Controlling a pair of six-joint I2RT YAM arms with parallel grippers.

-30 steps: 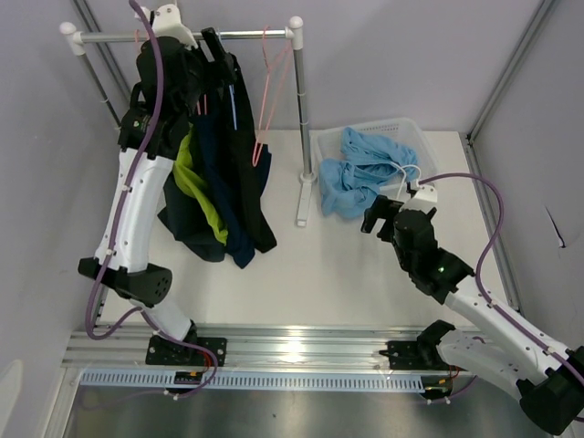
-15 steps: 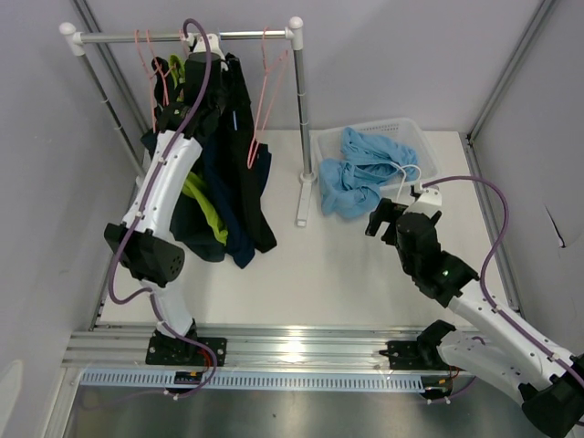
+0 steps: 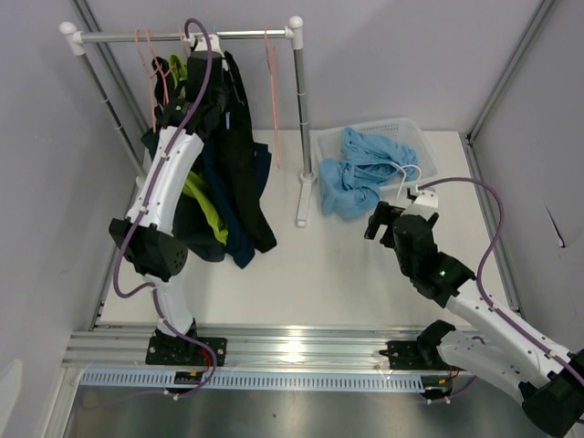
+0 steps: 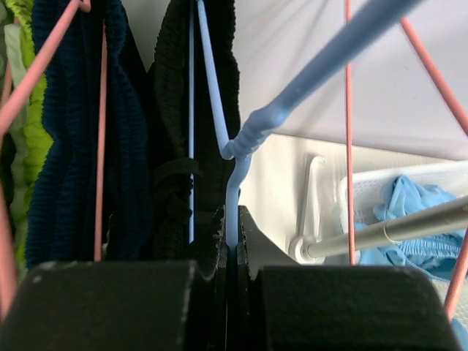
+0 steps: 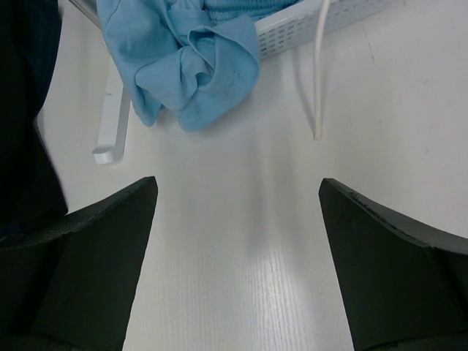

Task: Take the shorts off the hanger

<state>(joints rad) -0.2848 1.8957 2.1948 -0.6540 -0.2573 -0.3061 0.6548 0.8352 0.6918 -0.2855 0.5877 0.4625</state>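
Several shorts hang bunched on hangers at the left of the rail (image 3: pixel 246 35): black shorts (image 3: pixel 245 155), lime green shorts (image 3: pixel 206 206), navy shorts (image 3: pixel 235 233) and dark blue-green shorts (image 3: pixel 182 224). My left gripper (image 3: pixel 212 62) is up at the rail, shut on the wire of a light blue hanger (image 4: pixel 219 110) that carries the black shorts (image 4: pixel 175 110); the fingers (image 4: pixel 216 230) pinch the wire just below its twisted neck. Light blue shorts (image 3: pixel 360 169) spill from the white basket (image 3: pixel 412 133). My right gripper (image 3: pixel 380 219) hovers open and empty over the table near the light blue shorts (image 5: pixel 190 66).
A bare pink hanger (image 3: pixel 272 87) hangs near the rail's right end, and more pink hangers (image 3: pixel 151 68) at the left. The rack's post (image 3: pixel 299 119) and foot (image 3: pixel 304 205) stand between clothes and basket. A white hanger's hook sticks out from the basket.
My left gripper has closed on the light blue hanger's wire after the arm moved down at the rail. The bare pink hanger has swung to hang straighter. The right arm barely moved.
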